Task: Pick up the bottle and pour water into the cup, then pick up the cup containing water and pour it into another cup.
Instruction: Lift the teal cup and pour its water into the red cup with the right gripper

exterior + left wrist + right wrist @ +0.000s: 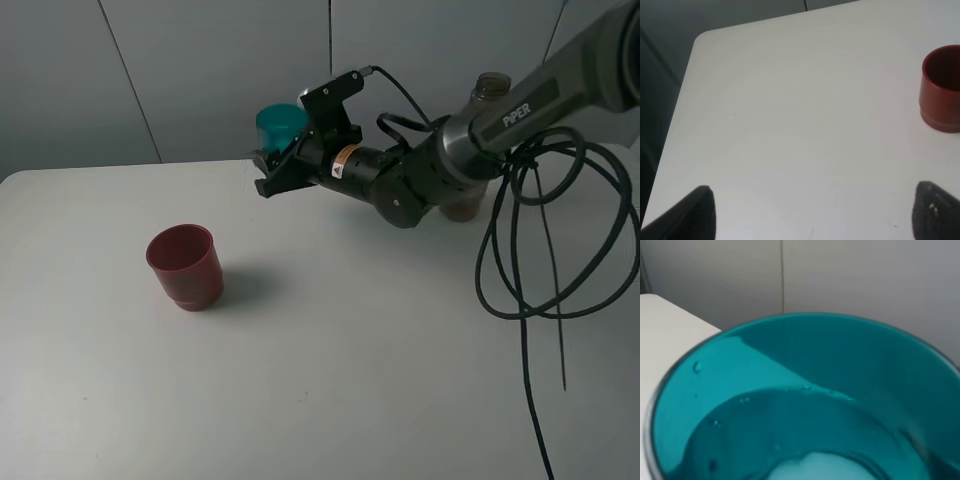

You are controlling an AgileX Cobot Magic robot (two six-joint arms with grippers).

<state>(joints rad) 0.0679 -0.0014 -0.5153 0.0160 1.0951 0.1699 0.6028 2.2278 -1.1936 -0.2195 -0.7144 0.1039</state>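
My right gripper [279, 163] is shut on the teal-blue cup [281, 124] and holds it in the air above the back of the table. That cup [805, 405] fills the right wrist view, with water in its bottom. The dark red cup [185, 264] stands upright on the left part of the table, well apart from the held cup, and also shows as the red cup [942, 90] in the left wrist view. Behind my right arm stands the bottle [489, 89], mostly hidden, its open neck showing. My left gripper [815, 220] hovers open over bare table.
The white table [340, 380] ends at a rounded back-left corner [702, 37]. Black cables [530, 250] hang in loops from the right arm down over the table's right side. A grey wall stands close behind the table.
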